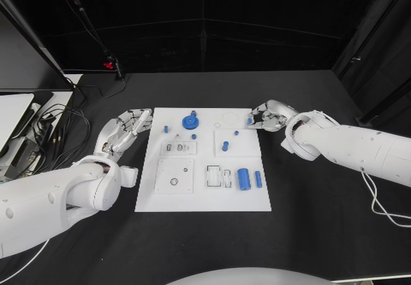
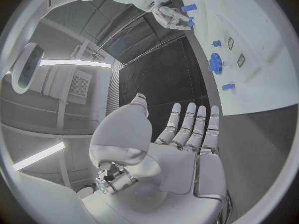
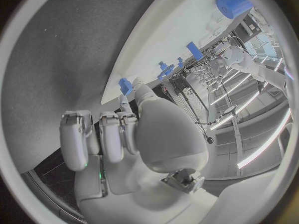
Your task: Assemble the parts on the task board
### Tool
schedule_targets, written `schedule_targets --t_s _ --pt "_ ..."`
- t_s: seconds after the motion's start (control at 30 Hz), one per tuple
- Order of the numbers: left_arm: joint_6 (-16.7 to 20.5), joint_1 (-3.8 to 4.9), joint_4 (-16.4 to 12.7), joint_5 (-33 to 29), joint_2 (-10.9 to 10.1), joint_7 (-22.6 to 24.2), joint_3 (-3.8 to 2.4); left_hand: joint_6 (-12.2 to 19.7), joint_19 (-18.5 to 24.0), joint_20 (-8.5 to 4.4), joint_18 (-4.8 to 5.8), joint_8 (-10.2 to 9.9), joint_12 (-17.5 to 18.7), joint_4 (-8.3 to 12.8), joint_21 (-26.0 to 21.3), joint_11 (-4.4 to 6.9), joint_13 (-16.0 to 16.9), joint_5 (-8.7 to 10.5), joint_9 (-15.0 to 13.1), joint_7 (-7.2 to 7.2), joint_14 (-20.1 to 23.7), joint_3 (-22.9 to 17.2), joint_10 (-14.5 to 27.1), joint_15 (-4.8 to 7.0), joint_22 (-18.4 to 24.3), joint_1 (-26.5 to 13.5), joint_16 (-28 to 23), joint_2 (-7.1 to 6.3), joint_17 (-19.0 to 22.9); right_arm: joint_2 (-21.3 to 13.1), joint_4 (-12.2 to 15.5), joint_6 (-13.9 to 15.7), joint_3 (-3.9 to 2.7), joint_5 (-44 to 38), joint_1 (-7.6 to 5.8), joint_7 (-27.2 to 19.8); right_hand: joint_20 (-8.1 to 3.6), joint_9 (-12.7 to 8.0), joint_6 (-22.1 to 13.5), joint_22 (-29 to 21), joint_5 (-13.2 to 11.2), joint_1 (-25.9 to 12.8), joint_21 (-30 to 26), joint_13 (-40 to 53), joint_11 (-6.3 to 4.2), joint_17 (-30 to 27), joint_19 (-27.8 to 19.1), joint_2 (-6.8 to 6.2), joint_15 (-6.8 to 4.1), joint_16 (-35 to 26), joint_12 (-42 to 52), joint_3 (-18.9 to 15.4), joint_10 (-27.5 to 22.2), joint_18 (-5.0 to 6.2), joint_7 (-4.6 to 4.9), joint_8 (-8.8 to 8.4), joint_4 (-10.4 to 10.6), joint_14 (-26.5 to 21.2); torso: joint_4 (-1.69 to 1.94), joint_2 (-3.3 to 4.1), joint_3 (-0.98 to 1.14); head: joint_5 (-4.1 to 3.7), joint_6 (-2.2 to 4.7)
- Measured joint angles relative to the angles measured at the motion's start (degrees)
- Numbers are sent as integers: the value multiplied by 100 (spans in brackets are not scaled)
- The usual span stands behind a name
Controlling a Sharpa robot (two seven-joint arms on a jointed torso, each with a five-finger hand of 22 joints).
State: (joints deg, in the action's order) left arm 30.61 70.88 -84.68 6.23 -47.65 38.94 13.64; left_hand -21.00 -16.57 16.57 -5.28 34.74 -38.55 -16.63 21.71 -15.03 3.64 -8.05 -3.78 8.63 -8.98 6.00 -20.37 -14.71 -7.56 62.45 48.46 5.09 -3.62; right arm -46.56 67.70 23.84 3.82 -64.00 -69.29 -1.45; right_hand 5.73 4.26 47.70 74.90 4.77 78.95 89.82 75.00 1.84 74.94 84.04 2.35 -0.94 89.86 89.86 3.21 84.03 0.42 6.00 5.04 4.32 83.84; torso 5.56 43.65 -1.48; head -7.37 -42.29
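At the task board's [image 1: 203,202] far right edge, the right hand [image 1: 267,116] pinches a small blue part [image 1: 250,121].

- You are looking at two glossy white arms: the left arm [image 1: 60,196] is showing a bulky rounded shell, and the right arm [image 1: 360,148] is showing the same smooth casing.
- A thin white cable [image 1: 377,199] is trailing off the right arm toward 5 o'clock.
- The left hand [image 1: 124,129] and right hand [image 1: 269,116] are showing silver, segmented fingers.
- The wrist views are showing you domed silver thumb housings and exposed metal fittings at the base.
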Motion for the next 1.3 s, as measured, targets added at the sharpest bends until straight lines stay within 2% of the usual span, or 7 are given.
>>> schedule_targets --t_s 0.27,0.37,0.47,1.0,1.3 --pt "0 0 -5 0 -8 0 0 0 0 0 0 0 0 0 0 0 0 0 0 0 0 0 0 0 0 0 0 0 0 32 -25 -9 0 -12 1 6 -20 6 36 0 0 0 0 0 0 0 -20 0 0 0 0 14 0 0 -4 0 -14 0 0 0 -2 -5 -31" --pt "0 0 -5 0 -9 0 0 0 0 0 0 0 0 0 0 0 0 0 0 0 0 0 0 0 0 0 0 0 0 44 -26 -22 0 -14 1 17 -41 8 78 0 0 41 0 0 -27 -1 1 24 -21 0 0 33 -16 0 -45 28 -32 21 0 0 -3 3 -51" --pt "0 0 -6 0 -9 0 0 0 0 0 0 0 0 0 0 0 0 0 0 0 0 0 0 0 0 0 0 0 0 48 -25 -40 0 -17 1 35 -41 13 106 0 40 75 0 1 -42 -1 1 16 -21 0 0 55 0 0 -17 44 -55 21 0 0 -3 17 -66" --pt "-2 0 -8 0 -14 0 0 0 0 0 0 0 0 0 0 0 0 0 0 0 0 0 0 0 0 0 0 0 0 52 -27 -59 0 -30 4 99 -48 27 252 0 67 128 0 9 -42 -2 -6 69 -41 0 1 72 0 -1 -55 73 -72 0 0 -2 -3 40 -85" --pt "-2 0 -11 0 -19 0 0 0 0 0 0 0 0 0 0 0 0 0 0 0 0 0 0 0 0 0 0 0 0 69 -31 -38 0 -33 6 101 -80 44 507 0 88 168 0 6 -83 -2 2 109 -62 0 5 142 0 0 -69 139 -58 21 0 -2 -3 47 -83"
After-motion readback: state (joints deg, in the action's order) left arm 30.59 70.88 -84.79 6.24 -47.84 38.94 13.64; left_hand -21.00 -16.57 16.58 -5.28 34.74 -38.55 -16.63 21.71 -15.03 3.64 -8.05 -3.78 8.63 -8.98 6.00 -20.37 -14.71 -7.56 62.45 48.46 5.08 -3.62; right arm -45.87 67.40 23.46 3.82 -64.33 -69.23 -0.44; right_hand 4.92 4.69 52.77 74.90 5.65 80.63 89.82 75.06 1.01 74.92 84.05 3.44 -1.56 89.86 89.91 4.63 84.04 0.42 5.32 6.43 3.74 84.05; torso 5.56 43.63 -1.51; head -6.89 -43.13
